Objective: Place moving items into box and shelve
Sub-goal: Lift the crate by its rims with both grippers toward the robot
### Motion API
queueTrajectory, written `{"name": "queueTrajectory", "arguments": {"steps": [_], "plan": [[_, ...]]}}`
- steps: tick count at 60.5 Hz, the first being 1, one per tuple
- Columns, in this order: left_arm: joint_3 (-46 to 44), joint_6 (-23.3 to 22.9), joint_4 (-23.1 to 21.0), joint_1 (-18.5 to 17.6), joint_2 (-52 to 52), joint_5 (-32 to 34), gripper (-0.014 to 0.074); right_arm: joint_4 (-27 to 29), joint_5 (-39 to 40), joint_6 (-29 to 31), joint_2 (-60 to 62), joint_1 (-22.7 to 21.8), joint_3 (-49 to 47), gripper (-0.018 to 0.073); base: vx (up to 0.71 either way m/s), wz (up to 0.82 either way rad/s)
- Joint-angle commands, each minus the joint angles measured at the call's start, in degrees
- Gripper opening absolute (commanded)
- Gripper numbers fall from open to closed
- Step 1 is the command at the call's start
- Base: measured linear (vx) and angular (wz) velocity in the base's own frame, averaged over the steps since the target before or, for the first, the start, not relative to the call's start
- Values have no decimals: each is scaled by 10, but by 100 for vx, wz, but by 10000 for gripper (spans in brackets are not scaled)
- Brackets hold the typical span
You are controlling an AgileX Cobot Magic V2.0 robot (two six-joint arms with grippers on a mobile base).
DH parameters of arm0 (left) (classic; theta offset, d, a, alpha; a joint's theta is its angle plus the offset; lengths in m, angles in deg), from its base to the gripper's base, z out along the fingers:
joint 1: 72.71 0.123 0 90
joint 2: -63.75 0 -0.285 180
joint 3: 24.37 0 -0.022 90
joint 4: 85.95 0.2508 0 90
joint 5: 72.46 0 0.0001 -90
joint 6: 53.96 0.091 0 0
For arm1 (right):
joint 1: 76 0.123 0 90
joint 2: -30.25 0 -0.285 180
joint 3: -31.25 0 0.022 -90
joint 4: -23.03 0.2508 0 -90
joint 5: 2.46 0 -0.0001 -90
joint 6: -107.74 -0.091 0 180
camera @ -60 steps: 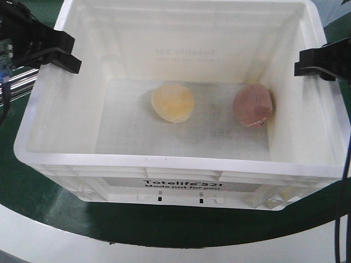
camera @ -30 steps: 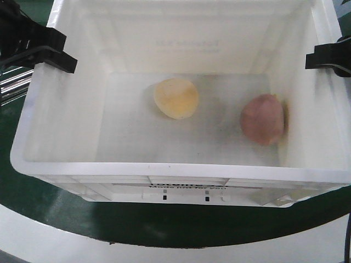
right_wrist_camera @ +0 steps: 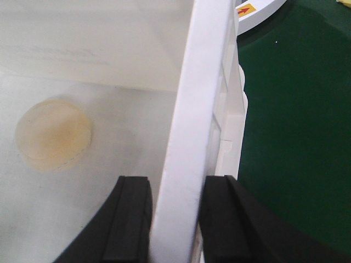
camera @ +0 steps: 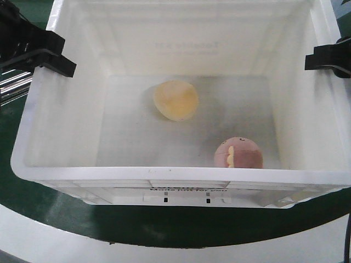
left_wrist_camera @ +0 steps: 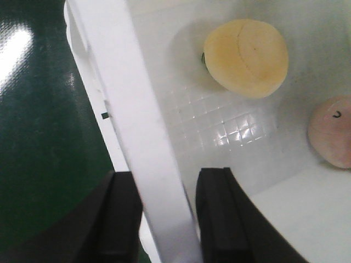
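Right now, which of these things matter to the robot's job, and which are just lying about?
In the job: white crate, cream-yellow ball, pinkish-brown ball, left gripper and right gripper, both clamped on its walls.
Just there: green tabletop, metal rods.

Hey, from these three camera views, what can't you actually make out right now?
Front view: underside of the pinkish ball, hidden by the near rim of the box; its front print, too foreshortened to read.
Left wrist view: pinkish ball, cut off by the right edge.
Right wrist view: pinkish ball out of frame; only the cream ball shows.
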Motion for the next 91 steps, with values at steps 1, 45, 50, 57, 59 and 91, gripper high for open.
{"name": "queueTrajectory", "arguments": {"steps": [1,45,50,57,59,91], "plan": [[-27,10,-35,-2,26,44,-6,23,77,10,19,-2,-25,-6,0,0],[-27,10,-35,-2,26,44,-6,23,75,10,19,-2,-25,-6,0,0],[-27,10,-35,-2,26,44,-6,23,73,10,19,-2,-25,-6,0,1],[-27,10,-35,-2,26,44,-6,23,73,10,19,-2,-25,-6,-2,1],[-27,10,-35,-2,26,44,-6,23,73,10,19,-2,-25,-6,-3,0],[-27,10,-35,-2,26,44,-6,23,72,10,19,-2,-25,-6,-3,0]]}}
